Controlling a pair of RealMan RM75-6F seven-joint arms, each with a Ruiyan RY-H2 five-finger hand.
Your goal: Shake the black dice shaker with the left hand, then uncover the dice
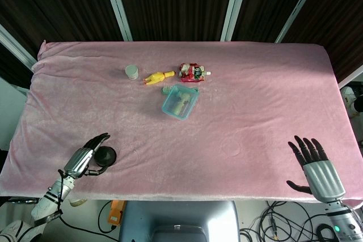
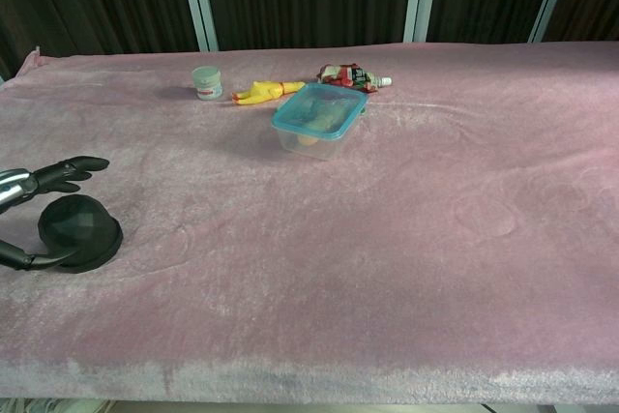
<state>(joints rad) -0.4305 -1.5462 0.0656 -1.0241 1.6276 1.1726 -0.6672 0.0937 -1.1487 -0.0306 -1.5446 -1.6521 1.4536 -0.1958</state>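
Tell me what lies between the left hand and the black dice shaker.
Nothing. In the chest view the left hand has its fingers curved around the black dice shaker, with only bare pink cloth beneath.

Table cloth (image 1: pixel 255 100): pink, soft matt plush, faint creases. Dice shaker (image 2: pixel 79 231): black, matt, faceted. Lidded box (image 2: pixel 319 119): clear plastic, teal rim.
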